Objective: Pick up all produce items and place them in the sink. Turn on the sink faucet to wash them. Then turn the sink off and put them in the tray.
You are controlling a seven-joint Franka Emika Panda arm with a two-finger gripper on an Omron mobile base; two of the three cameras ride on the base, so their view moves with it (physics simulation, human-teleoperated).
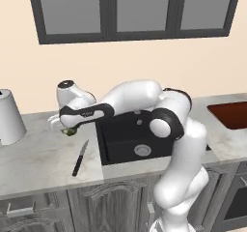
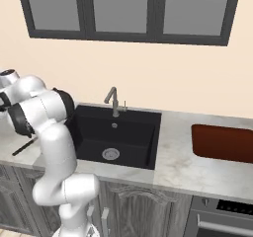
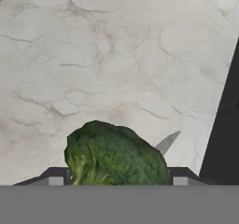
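1. The claw (image 1: 69, 127) is hanging low over the worktop (image 1: 38, 158) just left of the sink (image 1: 130, 139), its jaws spread wide on either side of the broccoli (image 3: 114, 157); whether the tips are pressing the floret or merely flanking it, I cannot tell.
2. The broccoli is sitting between the finger tips in the hand view and is peeking out as a small green patch under the claw, left of the sink, in the left base view.
3. The floret's bumpy, rounded top is looking likely to slip or roll if the jaws close off-centre, and it could drop short of the sink onto the worktop.
4. The knife (image 1: 80, 158) is lying near the broccoli, left of the sink; its blade tip is showing just behind the floret, so a low sweep could be nudging it.
5. The broccoli's stem is being cut off, and the contact points are hidden.
6. The faucet (image 2: 113, 100) is standing behind the sink, and the tray (image 2: 223, 143) is well right of it.
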